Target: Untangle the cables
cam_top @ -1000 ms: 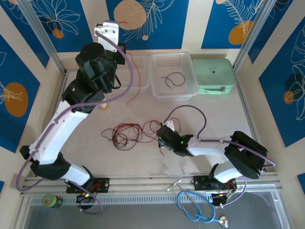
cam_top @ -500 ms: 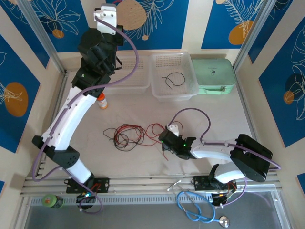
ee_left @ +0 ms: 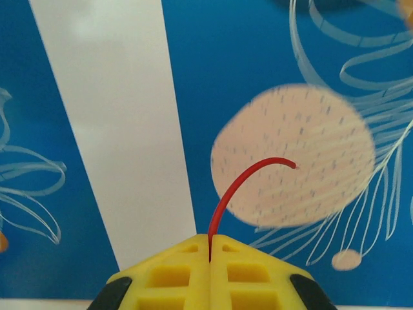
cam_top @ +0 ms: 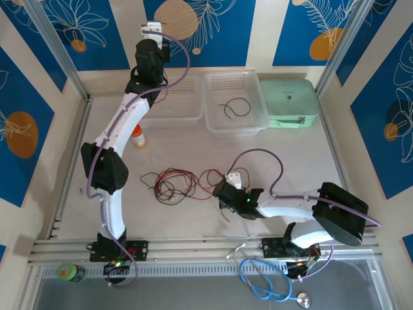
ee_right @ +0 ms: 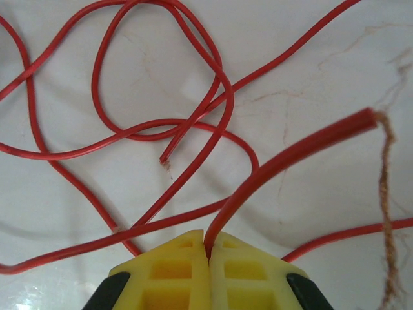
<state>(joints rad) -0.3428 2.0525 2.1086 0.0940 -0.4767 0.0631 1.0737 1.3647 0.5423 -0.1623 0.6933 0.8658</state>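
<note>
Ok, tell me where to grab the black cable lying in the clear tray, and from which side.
Take the black cable on its open arc, coming straight down with the jaws across the wire. It lies flat and alone in the clear tray, whose walls would probably block a sideways approach.

A tangle of thin red and black cables (cam_top: 171, 184) is spread at the middle of the white table (cam_top: 303, 161). Behind it a clear perforated plastic basket (cam_top: 253, 119) is set, with a short black cable (cam_top: 233, 106) inside and a mint-green hard case (cam_top: 290, 103) just to its right.
</note>
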